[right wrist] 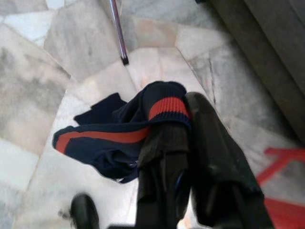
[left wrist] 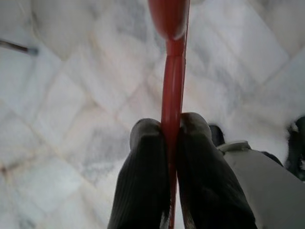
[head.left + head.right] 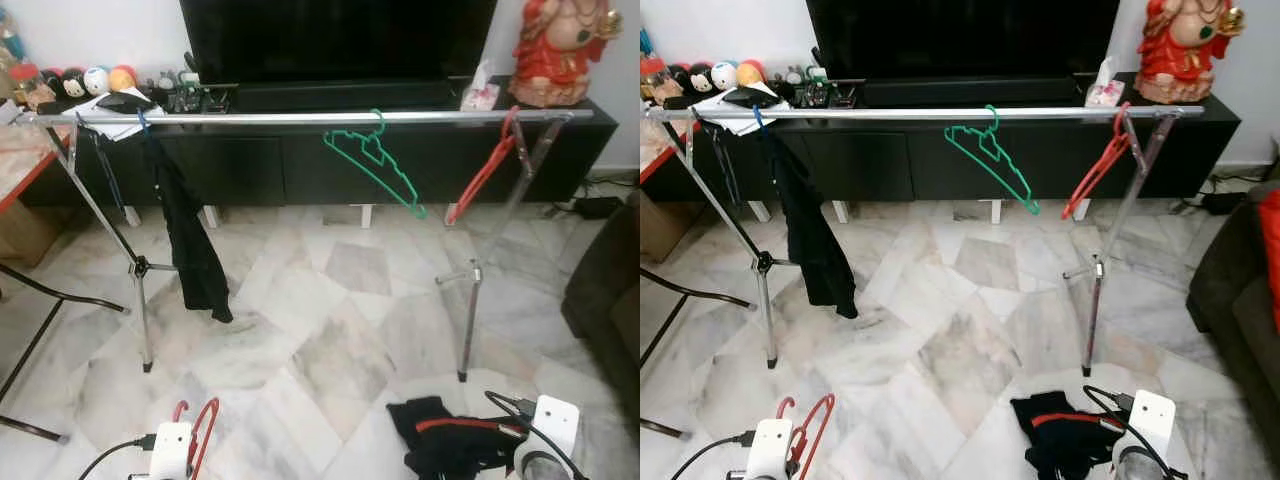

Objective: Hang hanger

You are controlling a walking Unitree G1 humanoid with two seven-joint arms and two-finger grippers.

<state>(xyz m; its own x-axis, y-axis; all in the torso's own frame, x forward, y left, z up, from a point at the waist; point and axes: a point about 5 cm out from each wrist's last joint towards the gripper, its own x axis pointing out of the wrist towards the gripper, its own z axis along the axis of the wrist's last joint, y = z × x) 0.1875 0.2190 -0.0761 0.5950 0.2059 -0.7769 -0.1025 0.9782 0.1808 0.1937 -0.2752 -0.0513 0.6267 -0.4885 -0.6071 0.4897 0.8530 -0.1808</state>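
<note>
While the drying rail [image 3: 300,118] stood ahead with a green hanger [image 3: 375,160] and a red one already hung, the left gripper [image 3: 190,440] held a red hanger [image 3: 203,425] low, ready to lift. Left wrist: fingers [image 2: 143,176] pinched its bar. Right wrist: the right gripper [image 1: 178,143] clamped a navy, red-striped garment [image 1: 119,133], probably for dressing the hanger.

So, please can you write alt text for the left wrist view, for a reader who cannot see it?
Two black fingers of the left gripper pinch a thin red hanger, seen edge-on, which runs up out of the picture. Behind it lies a pale marble floor.
</note>
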